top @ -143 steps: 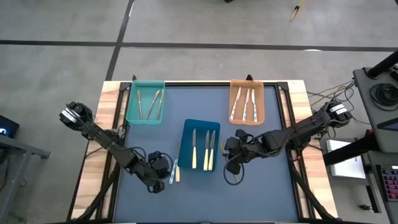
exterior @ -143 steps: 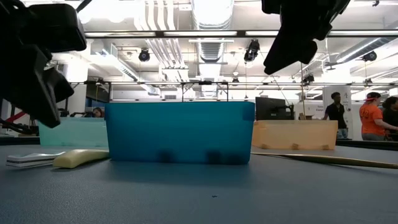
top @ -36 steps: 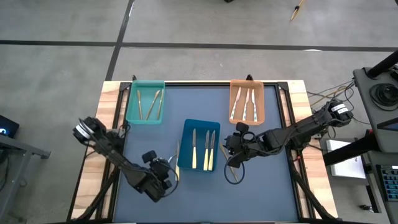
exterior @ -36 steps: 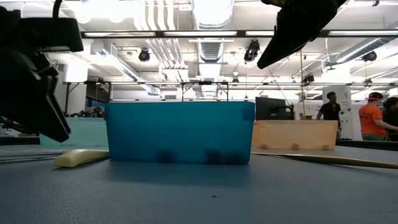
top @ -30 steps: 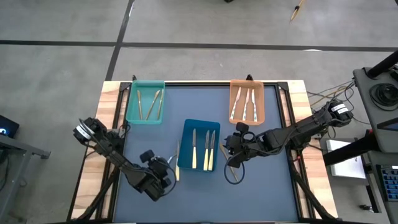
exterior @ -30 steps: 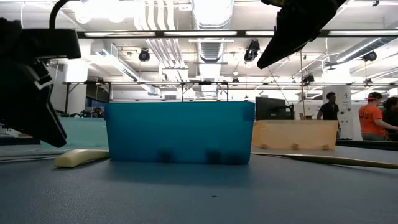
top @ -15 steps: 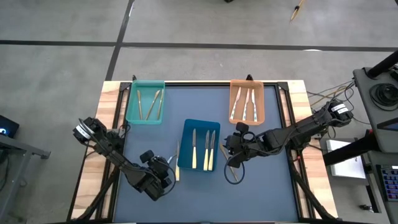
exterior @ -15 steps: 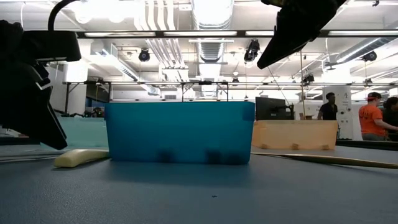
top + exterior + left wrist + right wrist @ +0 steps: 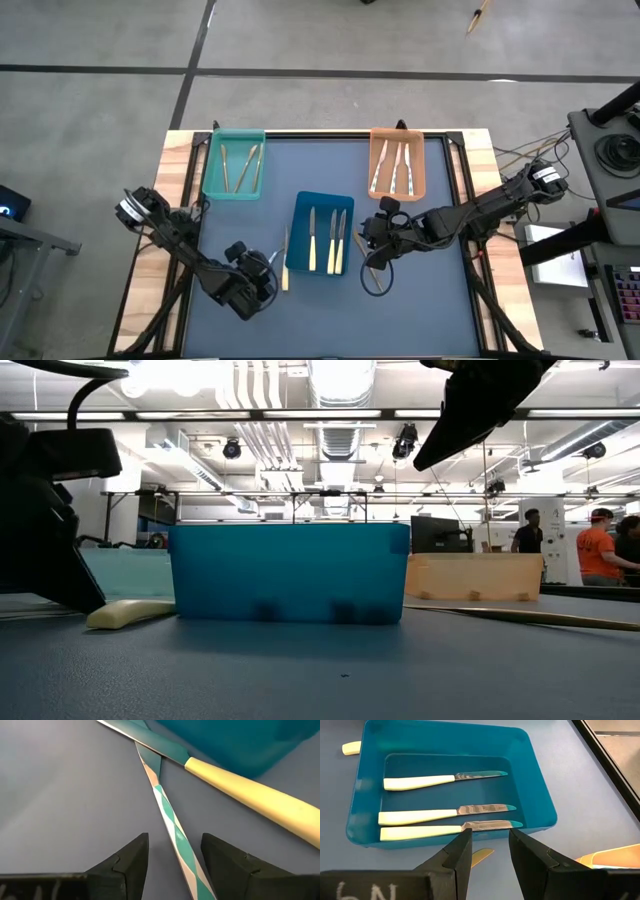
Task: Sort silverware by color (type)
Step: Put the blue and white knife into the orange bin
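Left of the blue tray (image 9: 322,196), a slim silvery utensil (image 9: 170,822) lies flat on the mat. A cream-handled knife (image 9: 250,795) lies across its far end. My left gripper (image 9: 172,865) is open and low over the mat, one finger on each side of the slim utensil, touching nothing. My right gripper (image 9: 487,852) hangs open above the mat, right of the blue tray. A gold-tan handle (image 9: 481,854) lies on the mat below its fingers. Three cream-handled knives (image 9: 417,816) lie in the blue tray.
A teal tray (image 9: 235,134) at the far left holds gold-tan utensils, and an orange tray (image 9: 398,131) at the far right holds silvery ones. The gold-tan utensil (image 9: 520,617) lies on the mat right of the blue tray. People stand in the room beyond the table.
My left gripper has sunk a little toward the mat beside the cream-handled knife. The slim utensil has shifted and turned; the other utensils and the trays have stayed where they were.
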You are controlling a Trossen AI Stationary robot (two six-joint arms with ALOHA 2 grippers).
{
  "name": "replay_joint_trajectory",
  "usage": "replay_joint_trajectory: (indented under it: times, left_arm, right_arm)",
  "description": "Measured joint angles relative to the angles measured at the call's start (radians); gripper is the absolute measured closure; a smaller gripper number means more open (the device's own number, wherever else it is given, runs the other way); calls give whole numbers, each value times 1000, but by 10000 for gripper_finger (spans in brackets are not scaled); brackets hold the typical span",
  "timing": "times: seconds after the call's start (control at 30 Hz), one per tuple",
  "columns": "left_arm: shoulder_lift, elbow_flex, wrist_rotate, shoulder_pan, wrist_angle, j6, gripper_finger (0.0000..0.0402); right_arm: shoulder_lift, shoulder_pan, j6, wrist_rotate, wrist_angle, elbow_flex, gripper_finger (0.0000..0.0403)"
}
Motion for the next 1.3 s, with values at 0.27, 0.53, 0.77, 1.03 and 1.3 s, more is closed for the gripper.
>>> replay_joint_trajectory:
  times: [0.27,0.53,0.77,1.03,1.3]
  left_arm:
    - [2,-16,5,0,7,-20,246]
    - [3,-16,12,0,14,-22,303]
    - [5,-17,9,2,9,-25,336]
    - [6,-19,2,2,6,-33,369]
    - [5,-23,-4,2,4,-82,385]
  right_arm:
    - [0,0,2,0,0,0,282]
    - [0,0,2,0,0,0,282]
    - [0,0,2,0,0,0,282]
    - [0,0,2,0,0,0,282]
    - [0,0,2,0,1,0,282]
